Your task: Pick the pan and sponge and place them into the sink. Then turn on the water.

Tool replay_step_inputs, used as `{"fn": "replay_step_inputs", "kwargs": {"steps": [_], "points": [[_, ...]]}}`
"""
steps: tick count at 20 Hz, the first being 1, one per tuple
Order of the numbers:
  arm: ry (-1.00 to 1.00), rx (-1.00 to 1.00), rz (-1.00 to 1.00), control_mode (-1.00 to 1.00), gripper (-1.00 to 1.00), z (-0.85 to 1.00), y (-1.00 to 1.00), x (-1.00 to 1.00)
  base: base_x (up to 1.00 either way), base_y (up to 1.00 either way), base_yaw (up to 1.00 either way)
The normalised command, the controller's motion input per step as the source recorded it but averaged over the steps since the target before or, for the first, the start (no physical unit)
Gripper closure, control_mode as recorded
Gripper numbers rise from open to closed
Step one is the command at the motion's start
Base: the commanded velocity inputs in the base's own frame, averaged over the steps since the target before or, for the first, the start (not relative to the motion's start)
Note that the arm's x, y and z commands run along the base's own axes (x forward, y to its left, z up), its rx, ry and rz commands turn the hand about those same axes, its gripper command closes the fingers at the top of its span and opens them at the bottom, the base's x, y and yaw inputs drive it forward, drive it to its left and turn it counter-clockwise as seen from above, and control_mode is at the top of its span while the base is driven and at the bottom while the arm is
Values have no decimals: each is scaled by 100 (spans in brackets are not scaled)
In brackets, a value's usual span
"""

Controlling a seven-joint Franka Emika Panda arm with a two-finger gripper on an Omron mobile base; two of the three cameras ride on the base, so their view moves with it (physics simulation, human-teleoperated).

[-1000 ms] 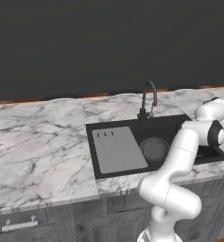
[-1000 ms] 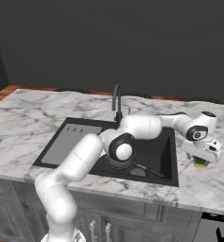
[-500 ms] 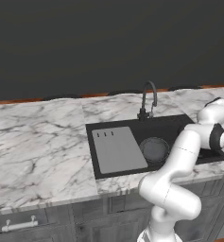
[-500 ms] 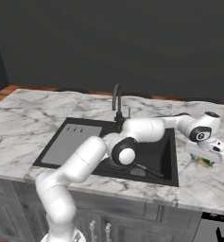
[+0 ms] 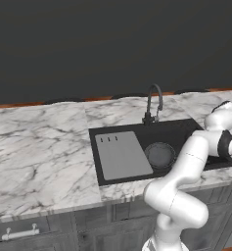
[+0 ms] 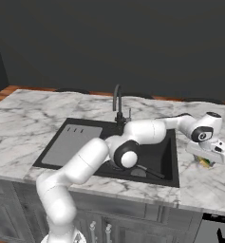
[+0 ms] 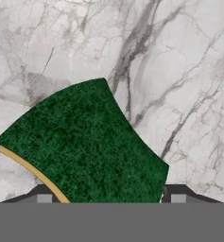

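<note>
The sponge (image 7: 85, 146) lies green face up on the marble counter, with a yellow edge along its left side. A sliver of it peeks out under the hand (image 6: 205, 163) to the right of the sink (image 5: 181, 131). My gripper (image 7: 111, 198) is lowered over it and open, one fingertip (image 7: 44, 197) on each side of the sponge, the right one close against its edge. The dark round pan (image 5: 160, 154) rests inside the black basin. In the right base view its long handle (image 6: 152, 172) shows past my forearm.
A grey drainboard (image 5: 122, 154) with three slots covers the sink's left half. The dark gooseneck tap (image 5: 154, 100) stands at the back rim. Marble counter (image 5: 39, 147) stretches left. My arm spans across the basin (image 6: 166, 152) to the right counter.
The hand has dropped lower onto the sponge at the right of the sink, and the fingers have drawn in towards its sides. Pan and sink are unchanged.
</note>
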Motion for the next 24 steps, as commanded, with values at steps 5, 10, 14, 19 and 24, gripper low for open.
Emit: {"fn": "replay_step_inputs", "kwargs": {"steps": [5,10,14,19,24], "points": [[0,0,0,-100,100,1,0,0,0,0,0],[0,0,0,-100,100,13,0,-5,0,0,0],[0,0,0,-100,100,39,28,-47,0,0,0],[0,0,0,-100,100,57,88,-58,0,0,0],[-2,0,11,-100,100,22,100,-60,0,0,0]]}}
